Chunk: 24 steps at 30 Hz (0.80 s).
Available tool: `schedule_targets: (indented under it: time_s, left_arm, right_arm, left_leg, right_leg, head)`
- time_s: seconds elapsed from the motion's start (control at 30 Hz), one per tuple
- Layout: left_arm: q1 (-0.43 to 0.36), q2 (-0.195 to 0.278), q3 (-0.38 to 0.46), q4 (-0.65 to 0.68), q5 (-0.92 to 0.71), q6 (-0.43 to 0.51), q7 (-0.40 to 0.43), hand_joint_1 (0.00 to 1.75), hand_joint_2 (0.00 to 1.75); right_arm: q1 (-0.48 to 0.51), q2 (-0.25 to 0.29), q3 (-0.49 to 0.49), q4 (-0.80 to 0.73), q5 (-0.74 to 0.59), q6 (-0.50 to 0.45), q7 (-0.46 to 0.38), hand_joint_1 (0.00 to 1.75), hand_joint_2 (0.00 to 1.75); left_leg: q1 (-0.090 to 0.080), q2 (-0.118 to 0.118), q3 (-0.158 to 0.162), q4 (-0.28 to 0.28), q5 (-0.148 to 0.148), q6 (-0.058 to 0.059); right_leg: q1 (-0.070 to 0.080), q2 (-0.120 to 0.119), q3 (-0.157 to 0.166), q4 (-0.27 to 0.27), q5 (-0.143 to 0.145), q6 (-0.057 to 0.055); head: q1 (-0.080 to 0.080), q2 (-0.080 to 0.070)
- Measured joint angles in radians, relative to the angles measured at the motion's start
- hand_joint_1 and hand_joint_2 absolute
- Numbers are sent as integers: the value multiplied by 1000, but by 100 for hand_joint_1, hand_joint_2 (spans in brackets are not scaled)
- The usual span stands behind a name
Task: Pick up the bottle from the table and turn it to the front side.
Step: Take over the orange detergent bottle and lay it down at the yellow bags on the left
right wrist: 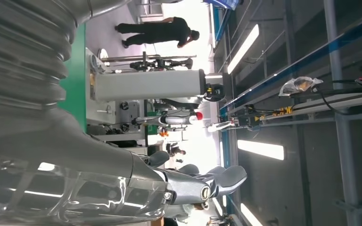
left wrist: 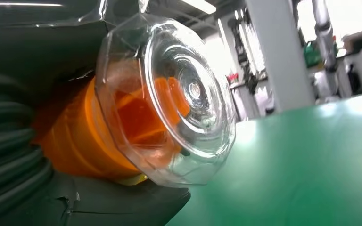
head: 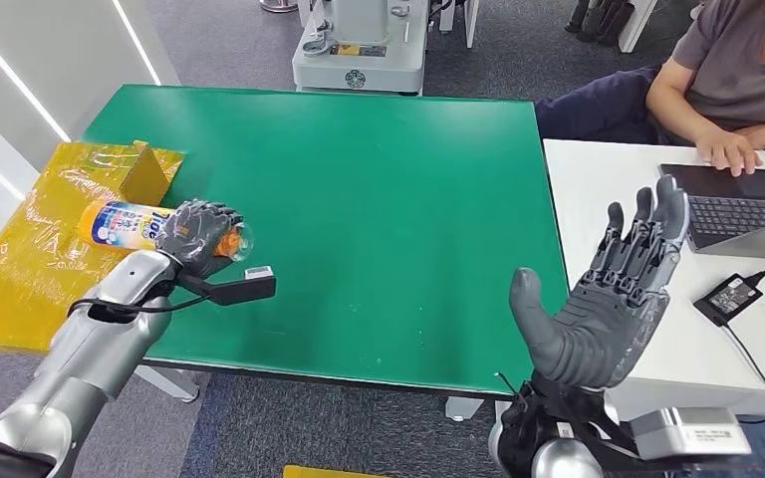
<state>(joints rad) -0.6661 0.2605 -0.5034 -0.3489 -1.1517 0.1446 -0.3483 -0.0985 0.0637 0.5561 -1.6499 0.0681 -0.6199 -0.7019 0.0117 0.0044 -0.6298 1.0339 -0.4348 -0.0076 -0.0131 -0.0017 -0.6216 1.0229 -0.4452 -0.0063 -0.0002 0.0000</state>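
Note:
My left hand (head: 202,232) grips a bottle (head: 129,224) with a white, blue and orange label, held on its side over the left edge of the green table (head: 359,199). The bottle's clear cap (head: 242,239) sticks out past my fingers toward the table's middle. In the left wrist view the clear cap (left wrist: 184,99) with an orange inner part is close up, my left hand (left wrist: 23,150) wrapped around the orange neck. My right hand (head: 608,289) is raised over the table's right front corner, palm facing me and fingers spread, holding nothing. My right hand (right wrist: 122,183) also appears in the right wrist view.
A yellow plastic sheet with a cardboard piece (head: 70,219) lies on the left end of the table. A person (head: 727,70) sits at the white desk (head: 608,169) on the right, beside a laptop (head: 737,204) and a power brick (head: 732,294). A grey machine base (head: 359,45) stands beyond the table.

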Motion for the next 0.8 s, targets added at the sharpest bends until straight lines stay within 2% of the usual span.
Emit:
schedule_targets:
  time_s: [0.33, 0.8]
  left_arm:
    - [17, 34, -28, 57, -62, -75, 65, 175, 175]
    - [44, 40, -50, 75, -91, -29, 113, 175, 175]
  right_arm:
    - [-5, 0, 17, 0, -1, -11, 0, 0, 175]
    - [-5, 0, 25, 0, 7, -14, 0, 0, 175]
  left_leg:
    - [0, 0, 0, 0, 0, 0]
    - [0, 0, 0, 0, 0, 0]
  right_leg:
    - [0, 0, 0, 0, 0, 0]
    - [0, 0, 0, 0, 0, -1]
  head:
    - [0, 0]
    - [0, 0]
